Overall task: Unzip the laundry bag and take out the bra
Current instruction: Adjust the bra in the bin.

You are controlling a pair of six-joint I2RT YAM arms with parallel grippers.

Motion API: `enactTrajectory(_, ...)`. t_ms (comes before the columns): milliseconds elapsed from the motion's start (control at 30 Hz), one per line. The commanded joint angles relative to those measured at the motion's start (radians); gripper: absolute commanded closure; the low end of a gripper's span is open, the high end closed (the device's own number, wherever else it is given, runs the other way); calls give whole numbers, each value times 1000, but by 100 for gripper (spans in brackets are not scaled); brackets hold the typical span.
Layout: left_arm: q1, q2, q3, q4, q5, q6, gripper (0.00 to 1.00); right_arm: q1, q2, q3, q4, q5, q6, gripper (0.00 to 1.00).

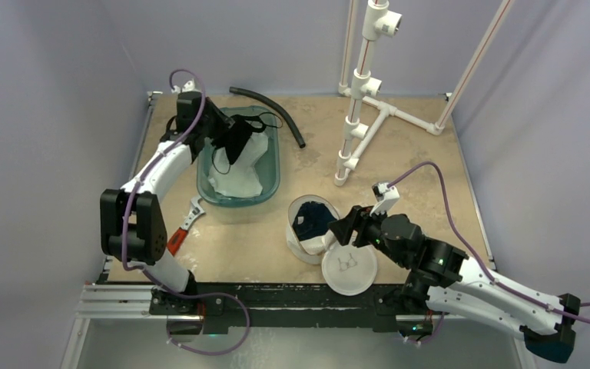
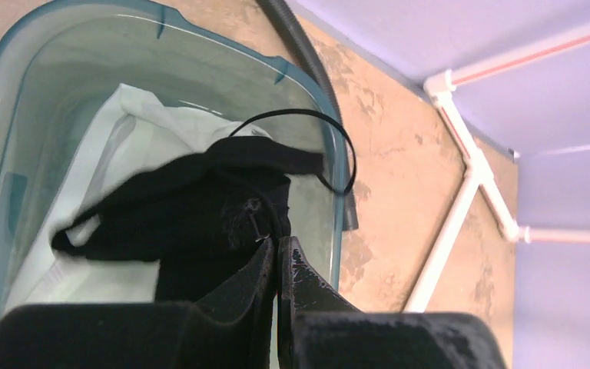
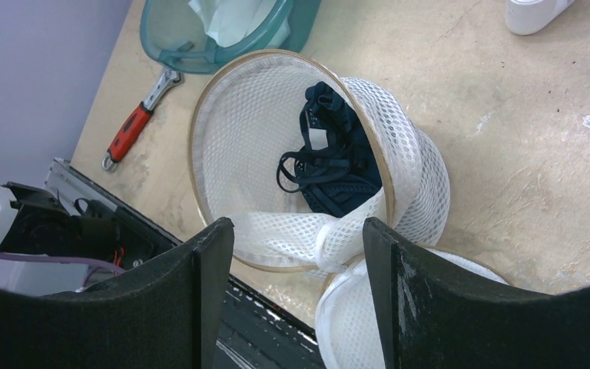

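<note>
My left gripper is shut on a black bra and holds it above the teal tub. In the left wrist view the bra hangs from my closed fingertips, one strap looping over the tub rim. The white mesh laundry bag stands open near the front edge. Its round lid with the black bra outline lies flat beside it. My right gripper is open at the bag's mouth. In the right wrist view its fingers straddle the bag's bunched mesh rim. A dark navy garment lies inside.
White cloth lies in the teal tub. A red-handled wrench lies left of the tub. A black hose lies behind the tub. A white PVC rack stands at the back right.
</note>
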Motion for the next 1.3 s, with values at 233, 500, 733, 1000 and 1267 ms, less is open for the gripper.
enactTrajectory(233, 89, 40, 52, -250, 400, 202, 100, 7, -21, -4, 28, 8, -5, 34)
enactTrajectory(500, 93, 18, 27, -214, 422, 196, 100, 7, -37, -6, 33, 10, -5, 34)
enactTrajectory(733, 92, -26, 201, -94, 500, 212, 100, 8, -39, -4, 34, 16, -6, 34)
enactTrajectory(1000, 92, 17, 71, -140, 634, 352, 100, 7, -52, -4, 39, 27, -10, 34)
enactTrajectory(1267, 89, 138, 9, -352, 391, 475, 100, 7, -65, 0, 38, 10, -15, 34)
